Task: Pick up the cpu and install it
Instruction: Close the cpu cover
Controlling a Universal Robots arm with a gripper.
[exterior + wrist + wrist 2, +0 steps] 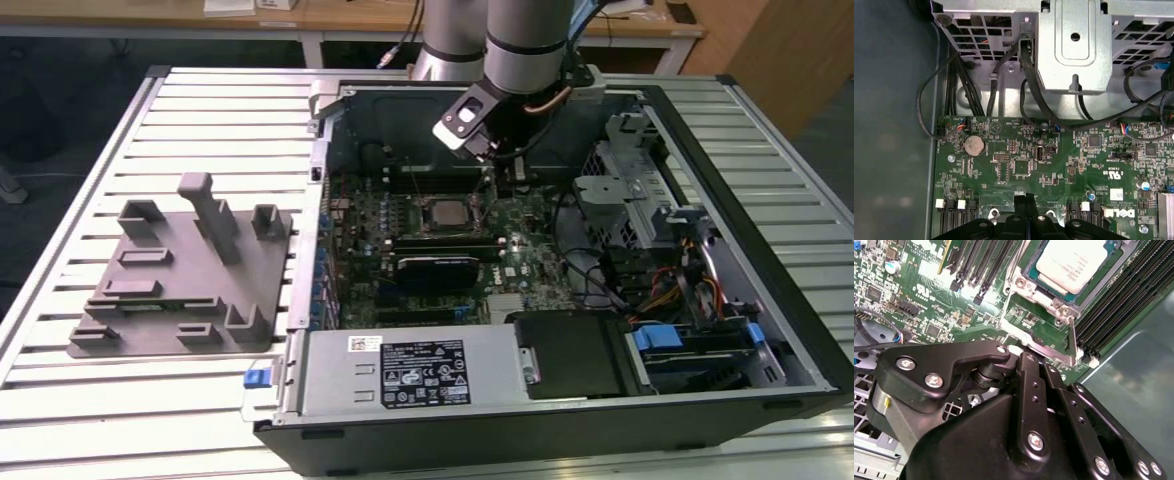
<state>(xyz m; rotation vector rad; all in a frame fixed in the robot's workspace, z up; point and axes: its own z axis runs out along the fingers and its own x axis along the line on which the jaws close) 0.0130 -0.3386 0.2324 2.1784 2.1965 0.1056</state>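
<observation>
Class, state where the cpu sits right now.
In the second wrist view the cpu lies in the socket's metal frame between memory slots; in the exterior view it sits mid-motherboard, by the gripper.

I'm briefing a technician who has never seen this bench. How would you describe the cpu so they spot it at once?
Find the open computer case on the slatted table, then the green motherboard inside it. Near the board's middle a metal frame holds the cpu. It is the flat square with a pale silver top, unlike the long dark memory slots beside it.
</observation>
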